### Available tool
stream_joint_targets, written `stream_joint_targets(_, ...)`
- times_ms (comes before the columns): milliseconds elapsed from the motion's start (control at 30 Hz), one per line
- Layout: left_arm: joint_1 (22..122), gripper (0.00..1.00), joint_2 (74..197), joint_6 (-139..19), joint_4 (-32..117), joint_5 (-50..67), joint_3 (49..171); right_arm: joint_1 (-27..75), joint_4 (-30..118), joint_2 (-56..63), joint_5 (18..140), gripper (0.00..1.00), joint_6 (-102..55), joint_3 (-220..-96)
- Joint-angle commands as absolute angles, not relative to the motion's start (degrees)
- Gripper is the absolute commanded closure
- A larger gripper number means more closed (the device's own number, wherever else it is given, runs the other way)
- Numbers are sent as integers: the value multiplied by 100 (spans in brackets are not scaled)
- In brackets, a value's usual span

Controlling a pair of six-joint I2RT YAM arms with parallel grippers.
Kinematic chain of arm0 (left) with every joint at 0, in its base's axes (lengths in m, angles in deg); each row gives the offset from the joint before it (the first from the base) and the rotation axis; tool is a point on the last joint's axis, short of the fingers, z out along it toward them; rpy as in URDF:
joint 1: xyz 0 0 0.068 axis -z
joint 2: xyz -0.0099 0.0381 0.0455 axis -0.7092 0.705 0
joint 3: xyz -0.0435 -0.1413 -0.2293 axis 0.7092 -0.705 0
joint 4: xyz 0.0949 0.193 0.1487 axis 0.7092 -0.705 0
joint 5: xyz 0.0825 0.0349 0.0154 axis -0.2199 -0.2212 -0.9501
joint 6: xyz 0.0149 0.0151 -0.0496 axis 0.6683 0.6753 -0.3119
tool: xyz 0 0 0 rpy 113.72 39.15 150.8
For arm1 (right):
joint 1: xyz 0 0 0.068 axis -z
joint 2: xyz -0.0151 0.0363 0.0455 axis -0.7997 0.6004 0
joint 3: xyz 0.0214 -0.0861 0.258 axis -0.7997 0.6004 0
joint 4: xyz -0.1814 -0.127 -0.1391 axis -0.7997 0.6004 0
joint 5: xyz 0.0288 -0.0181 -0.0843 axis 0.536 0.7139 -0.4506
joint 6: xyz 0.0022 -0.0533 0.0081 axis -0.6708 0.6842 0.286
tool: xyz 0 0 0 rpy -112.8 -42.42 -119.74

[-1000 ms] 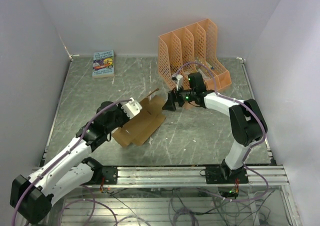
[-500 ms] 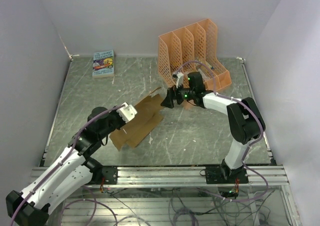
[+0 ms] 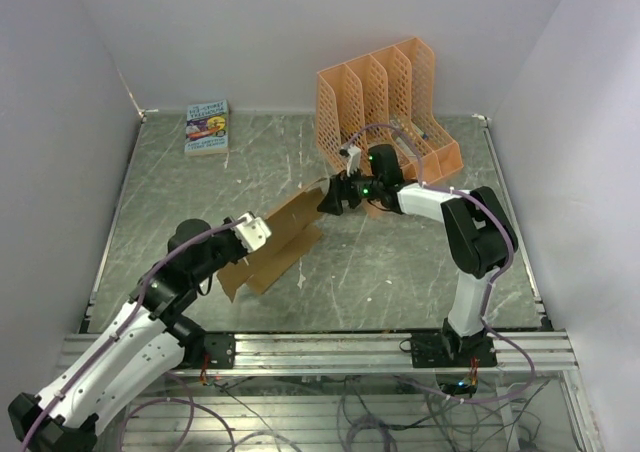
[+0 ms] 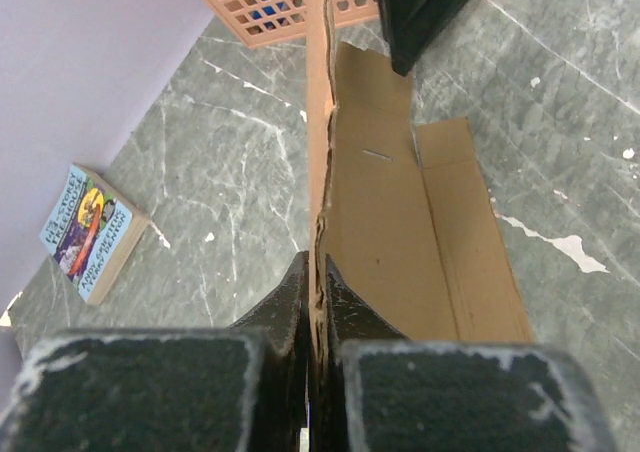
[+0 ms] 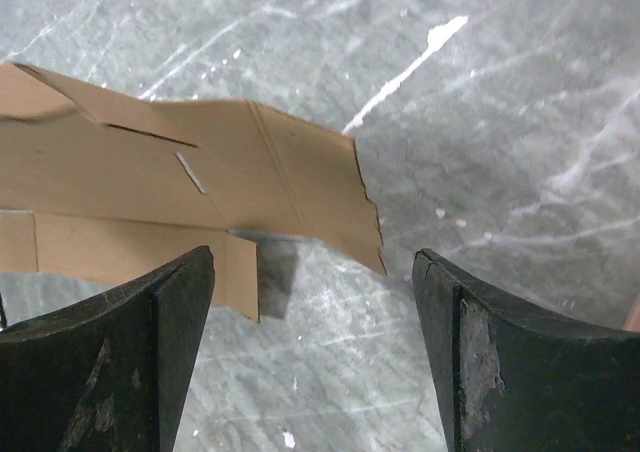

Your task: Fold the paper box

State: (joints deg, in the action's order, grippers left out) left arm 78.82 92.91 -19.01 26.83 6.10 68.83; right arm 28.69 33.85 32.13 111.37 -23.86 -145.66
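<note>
The left fingers (image 4: 285, 302) are pinching the creased tan paper box (image 3: 285, 237), tilted on the scratched bench (image 3: 400, 262). The right fingers (image 5: 170, 312) are gaping wide beside it. The orange lattice rack (image 3: 385, 102) is perhaps holding something blue.

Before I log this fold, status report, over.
Left gripper shut on paper box edge. Right gripper open at its far end. Orange rack just beyond.
</note>
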Motion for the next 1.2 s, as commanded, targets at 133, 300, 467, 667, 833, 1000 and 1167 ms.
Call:
stream_joint_targets(133, 7926, 93, 9143, -1859, 2650, 818, 6854, 2840, 2955, 3347, 11345, 21, -1887, -14769)
stream_joint_targets(300, 7927, 93, 9200, -1852, 2621, 926, 6877, 2844, 2822, 3578, 11577, 22, -1882, -14852)
stream_joint_targets(467, 7925, 93, 9147, -1877, 2628, 909, 6860, 2841, 2759, 3572, 11923, 44, -1892, -14819)
stream_joint_targets(667, 7927, 93, 9210, -1904, 2633, 1057, 6884, 2915, 2689, 3340, 12122, 96, -1871, -14615)
stream_joint_targets(833, 7926, 93, 9570, -1922, 2652, 1410, 6998, 3138, 2531, 2629, 12127, 100, -1710, -14246)
stream_joint_targets(1000, 7918, 93, 10086, -1775, 2823, 1627, 7150, 3136, 3003, 1926, 11957, 100, -1031, -14023)
stream_joint_targets(1167, 7910, 93, 10693, -1704, 3274, 1667, 7313, 3104, 2921, 1298, 11614, 100, -800, -13503)
